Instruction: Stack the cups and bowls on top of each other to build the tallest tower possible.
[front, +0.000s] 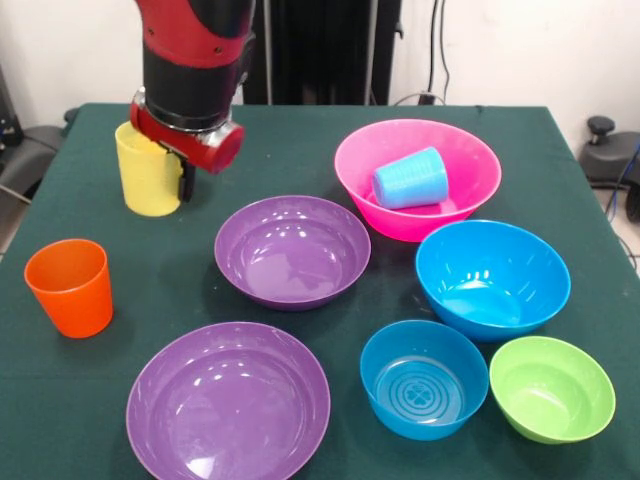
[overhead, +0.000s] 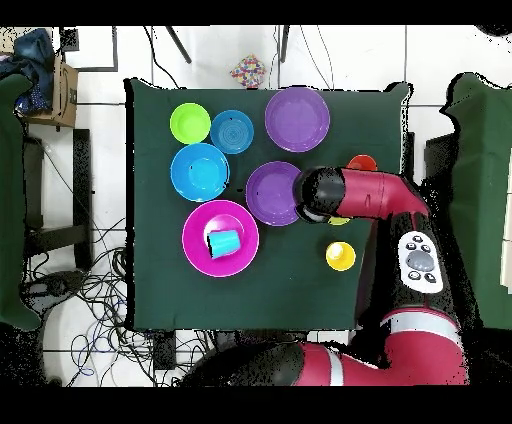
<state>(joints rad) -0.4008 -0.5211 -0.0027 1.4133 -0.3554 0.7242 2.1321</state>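
a yellow cup is in sight overhead, and the front view shows it too; whether the jaws are clenched cannot be told.

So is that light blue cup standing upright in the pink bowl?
No, the light blue cup lies on its side inside the pink bowl.

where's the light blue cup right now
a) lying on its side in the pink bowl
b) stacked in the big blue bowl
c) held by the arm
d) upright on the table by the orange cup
a: the light blue cup lies tipped on its side inside the pink bowl, apart from the arm.
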